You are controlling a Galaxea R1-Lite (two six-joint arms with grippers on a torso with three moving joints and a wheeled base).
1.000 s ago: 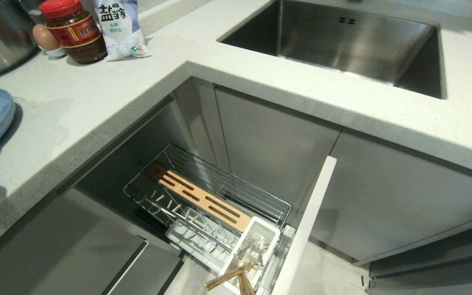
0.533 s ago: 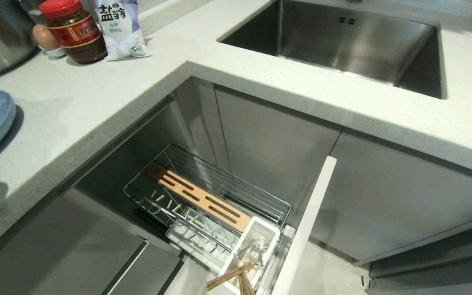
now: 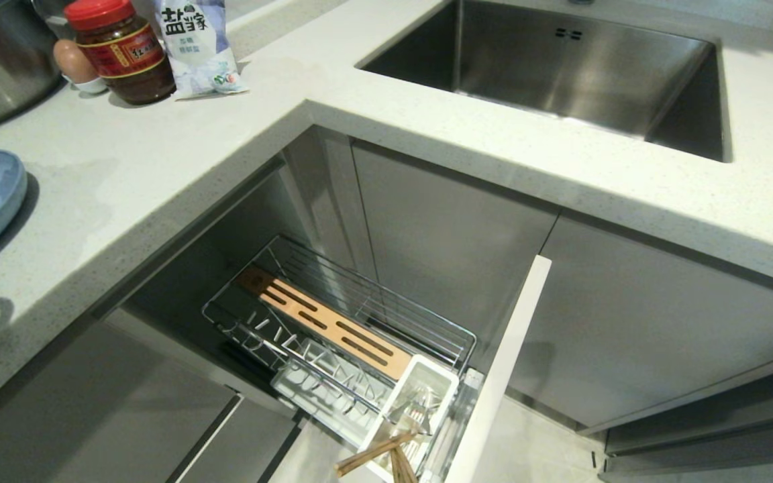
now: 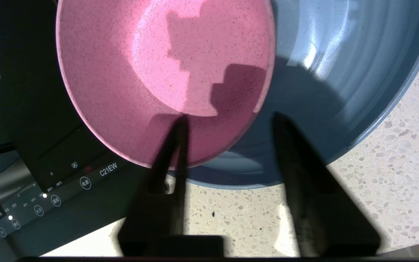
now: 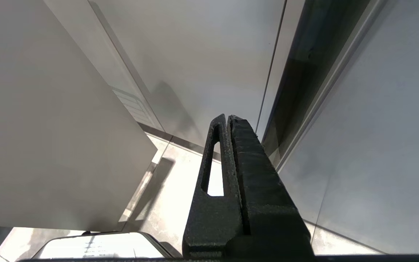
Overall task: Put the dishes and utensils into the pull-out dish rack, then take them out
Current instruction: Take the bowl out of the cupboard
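On the speckled counter, the pink bowl rests tilted in the light-blue plate, both rigid, smooth-glazed and likely slippery, best pinched at the near rim, which the half-parted, empty left claw straddles.

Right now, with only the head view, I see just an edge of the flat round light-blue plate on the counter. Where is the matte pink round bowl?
Observer: The matte pink round bowl lies partly on the flat round light-blue plate, overhanging a black cooktop.
Operator: Left gripper?
Observer: The left gripper hangs over them, open, one finger on either side of the bowl's rim.
Operator: And the right?
Observer: The right gripper is shut, low beside the pale cabinet fronts.
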